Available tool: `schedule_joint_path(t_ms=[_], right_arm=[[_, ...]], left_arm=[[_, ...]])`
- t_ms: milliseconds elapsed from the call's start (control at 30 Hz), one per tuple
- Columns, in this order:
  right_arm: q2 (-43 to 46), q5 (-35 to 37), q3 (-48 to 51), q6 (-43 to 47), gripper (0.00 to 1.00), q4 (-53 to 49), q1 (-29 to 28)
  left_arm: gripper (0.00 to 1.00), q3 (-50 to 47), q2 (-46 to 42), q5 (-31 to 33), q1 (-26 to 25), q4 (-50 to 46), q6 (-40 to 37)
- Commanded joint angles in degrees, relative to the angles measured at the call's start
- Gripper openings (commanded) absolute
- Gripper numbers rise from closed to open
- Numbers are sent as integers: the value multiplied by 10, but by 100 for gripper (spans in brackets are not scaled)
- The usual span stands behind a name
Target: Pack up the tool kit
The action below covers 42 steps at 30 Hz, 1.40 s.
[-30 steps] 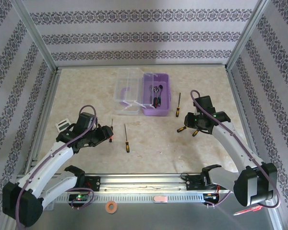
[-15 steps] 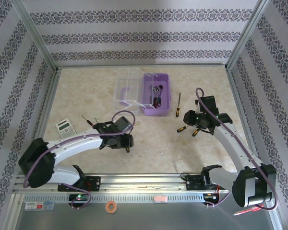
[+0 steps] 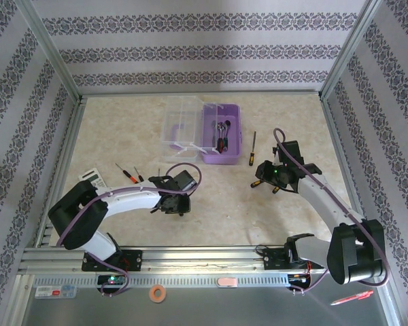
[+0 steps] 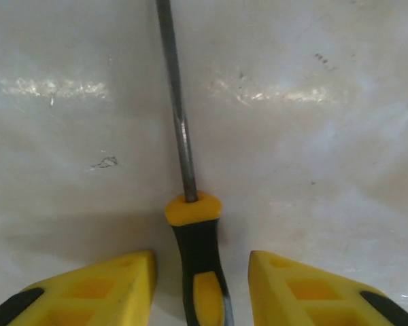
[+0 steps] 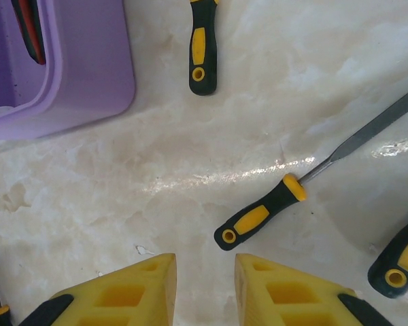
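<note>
The purple case (image 3: 222,158) stands open on the table (image 3: 122,129). Its clear lid (image 3: 179,129) is laid out just beside its left side, and tools are seen inside it.

The left pincer (image 4: 200,261) is positioned nearer than the case and a little to its left. Its fingers (image 4: 88,292) are spread. The handle of a yellow-and-black screwdriver (image 4: 198,238) lies flat on the table in the gap, with clearance on each side and the shaft pointing away from the pincer.

The right pincer (image 5: 205,268) is positioned near the case's near right corner. It is likewise spread, with bare table seen in its gap.

A second screwdriver (image 5: 202,47) lies near the case's right wall. A third screwdriver (image 5: 258,216) lies farther right of the case, just ahead of the right pincer. A fourth screwdriver (image 5: 401,266) is seen beyond it.
</note>
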<state>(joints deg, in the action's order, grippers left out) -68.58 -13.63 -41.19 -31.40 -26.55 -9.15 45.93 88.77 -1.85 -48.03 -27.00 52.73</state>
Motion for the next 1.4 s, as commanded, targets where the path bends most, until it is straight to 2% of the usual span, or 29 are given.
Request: schedule_joint_path(t_ms=[0,100,200,400,533,700,800,967,1033,1200,1367], right_arm=[[-12,-12,-23,-12,28,16,-8],[-18,-15,-27,-16,28,22,-13],[-28,-22,-31,-26,28,29,-23],[-39,-36,-51,-39,27,32,-53],[-33,-62,-48,-71,28,62,-80],[-20,-102,-28,-131,32,141,-132],[-15,-120,-15,-180,36,213,-177],[-39,-115,-56,-193,42,236,-270],[-46,-114,-57,-214,43,265,-293],[-66,-115,-34,-257,43,336,-299],[-101,-125,-40,-263,32,351,-299]], left_arm=[[35,-4,-4,26,-7,0,5],[23,-22,-26,43,-9,-14,7],[16,-49,-50,42,-9,-2,8],[10,-94,-143,49,-8,21,2],[8,-93,-205,50,-8,14,-16],[7,-78,-263,20,-8,33,-42],[7,-75,-276,-6,-9,76,-57],[8,-78,-269,-65,-20,195,-73],[8,-81,-266,-65,-36,220,-84],[8,-81,-262,-67,-40,234,-88],[8,-79,-261,-74,-42,233,-82]])
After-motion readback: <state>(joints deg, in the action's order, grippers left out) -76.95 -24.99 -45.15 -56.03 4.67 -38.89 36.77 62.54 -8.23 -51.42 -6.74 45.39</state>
